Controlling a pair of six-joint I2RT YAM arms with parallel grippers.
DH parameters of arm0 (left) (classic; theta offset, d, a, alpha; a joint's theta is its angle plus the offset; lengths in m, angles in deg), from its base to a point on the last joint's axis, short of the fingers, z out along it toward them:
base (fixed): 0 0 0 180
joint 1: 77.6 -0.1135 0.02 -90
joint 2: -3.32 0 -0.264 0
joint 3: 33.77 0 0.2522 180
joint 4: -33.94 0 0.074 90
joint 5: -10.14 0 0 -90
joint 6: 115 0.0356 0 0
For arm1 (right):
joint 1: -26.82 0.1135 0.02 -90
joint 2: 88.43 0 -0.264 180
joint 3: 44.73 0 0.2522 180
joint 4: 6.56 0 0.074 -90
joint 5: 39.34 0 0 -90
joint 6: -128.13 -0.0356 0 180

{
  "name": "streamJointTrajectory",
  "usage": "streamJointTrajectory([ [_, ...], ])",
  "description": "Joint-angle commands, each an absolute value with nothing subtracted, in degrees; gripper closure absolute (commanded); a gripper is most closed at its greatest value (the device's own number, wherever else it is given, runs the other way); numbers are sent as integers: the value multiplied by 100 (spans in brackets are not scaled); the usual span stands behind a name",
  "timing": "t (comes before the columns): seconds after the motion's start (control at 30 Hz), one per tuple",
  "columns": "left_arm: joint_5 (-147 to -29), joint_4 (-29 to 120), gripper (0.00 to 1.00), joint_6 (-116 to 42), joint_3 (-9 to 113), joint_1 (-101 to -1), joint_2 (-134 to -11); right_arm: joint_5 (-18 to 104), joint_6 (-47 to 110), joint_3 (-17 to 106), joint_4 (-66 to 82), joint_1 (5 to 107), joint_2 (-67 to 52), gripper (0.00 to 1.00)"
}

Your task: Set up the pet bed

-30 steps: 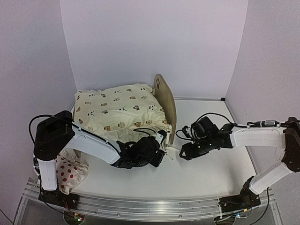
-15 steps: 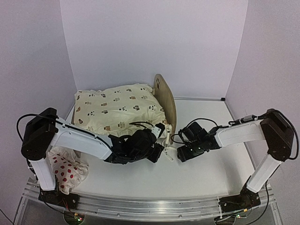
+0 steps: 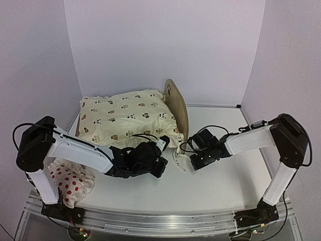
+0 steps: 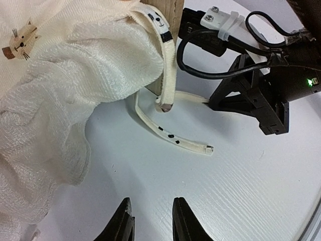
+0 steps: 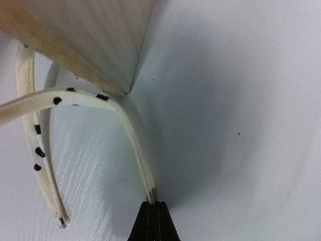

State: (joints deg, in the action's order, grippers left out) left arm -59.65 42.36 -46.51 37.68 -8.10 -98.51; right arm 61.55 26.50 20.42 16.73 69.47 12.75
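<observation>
Black and pressed flat together, the jaws of the right gripper (image 5: 154, 221) sit at the bottom centre of the right wrist view, clenched with no gap showing. The stitched end of one cream tie (image 5: 132, 131) meets their very tip. Whether any of it is nipped between them I cannot tell. A second tie (image 5: 42, 165) lies flat on the white table (image 5: 241, 100) at lower left of that frame. Above the tips, toward upper left, stands a bare wooden corner of the pet bed (image 5: 85, 35), just beside both ties.

The left gripper (image 4: 153, 223) shows at the bottom edge of its own view, jaws partly apart with bare table between them, grasping nothing. Up-frame from it hangs a corner of the animal-print cushion (image 4: 60, 75).

In the top view the pet bed fills the centre-left. Its upright headboard (image 3: 178, 103) is at mid-frame, its long axis runs from there toward the left edge, and the cushion covers it. Both grippers meet near the foot of the headboard, the right from the right side, the left from lower left. The right looks nearer the wood, so I judge that any work on that tie turns on drawing it toward lower right, away from the post. A red-spotted pillow (image 3: 70, 183) lies at lower left, well apart.
</observation>
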Motion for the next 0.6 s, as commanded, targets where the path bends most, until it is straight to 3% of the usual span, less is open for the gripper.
streamJointTrajectory([
  [0.0,-5818,4354,73,-4621,3795,-800,-9385,5227,2662,2283,2279,7006,954,100],
  [0.33,-5696,4455,74,-4509,3670,-808,-8949,3715,2360,2714,2978,7711,336,100],
  [0.57,-5597,4503,74,-4535,3536,-808,-8764,4038,2093,2933,2978,7898,1060,100],
])
